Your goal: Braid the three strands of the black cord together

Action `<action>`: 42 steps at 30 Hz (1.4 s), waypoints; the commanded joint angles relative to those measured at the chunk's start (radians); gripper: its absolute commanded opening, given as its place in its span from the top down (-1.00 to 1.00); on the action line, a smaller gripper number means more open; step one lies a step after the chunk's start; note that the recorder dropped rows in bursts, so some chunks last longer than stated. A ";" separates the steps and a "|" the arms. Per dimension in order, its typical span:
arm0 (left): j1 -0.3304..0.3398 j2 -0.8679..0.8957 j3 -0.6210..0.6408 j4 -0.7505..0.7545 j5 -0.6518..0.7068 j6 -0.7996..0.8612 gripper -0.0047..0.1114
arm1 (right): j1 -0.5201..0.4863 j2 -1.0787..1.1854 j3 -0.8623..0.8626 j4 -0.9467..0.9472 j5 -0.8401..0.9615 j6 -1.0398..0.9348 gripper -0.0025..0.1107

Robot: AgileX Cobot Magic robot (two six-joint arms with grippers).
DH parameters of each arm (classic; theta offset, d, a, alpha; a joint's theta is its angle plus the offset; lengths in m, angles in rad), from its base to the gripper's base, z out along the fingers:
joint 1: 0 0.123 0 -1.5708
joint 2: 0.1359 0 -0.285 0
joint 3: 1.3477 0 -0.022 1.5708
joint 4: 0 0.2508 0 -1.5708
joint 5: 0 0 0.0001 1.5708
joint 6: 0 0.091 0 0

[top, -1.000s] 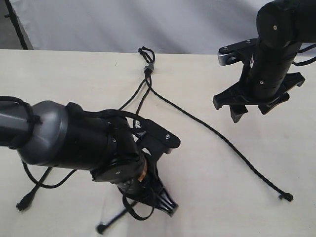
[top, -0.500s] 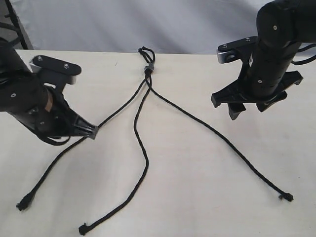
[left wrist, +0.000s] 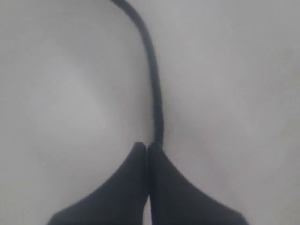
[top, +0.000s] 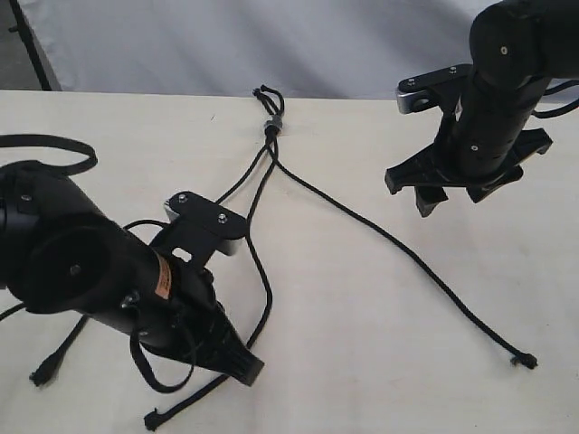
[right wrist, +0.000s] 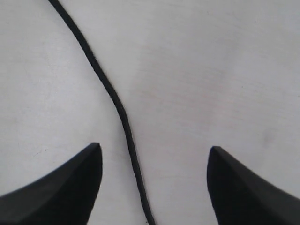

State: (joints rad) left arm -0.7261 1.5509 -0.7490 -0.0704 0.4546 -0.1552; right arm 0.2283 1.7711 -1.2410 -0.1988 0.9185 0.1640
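Your cord (top: pixel 271 127) fanned from its band at top centre toward the lower frame. Left gripper (top: pixel 246 369) jaws were clenched above the middle strand (left wrist: pixel 152 84); right gripper (top: pixel 432 201) jaws released.

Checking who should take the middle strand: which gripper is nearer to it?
Left. The left gripper is above the middle strand near its lower end, fingers closed. The right gripper hangs open over the right strand, well away.
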 commanded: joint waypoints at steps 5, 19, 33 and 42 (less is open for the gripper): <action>-0.095 0.083 0.003 -0.013 -0.146 -0.025 0.54 | -0.008 -0.007 -0.002 0.014 0.007 0.004 -0.12; -0.074 0.239 0.001 0.043 -0.260 -0.025 0.74 | -0.008 -0.007 0.021 0.014 0.015 0.004 -0.12; 0.103 0.009 -0.031 0.254 -0.070 -0.032 0.92 | -0.005 -0.007 0.021 0.015 -0.008 0.004 -0.12; 0.573 -0.039 -0.024 0.283 -0.067 -0.034 0.92 | -0.005 -0.007 0.021 0.015 -0.066 0.004 -0.12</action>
State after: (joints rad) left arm -0.2421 1.4926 -0.7815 0.2176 0.3936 -0.1808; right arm 0.2283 1.7711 -1.2200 -0.1887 0.8648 0.1640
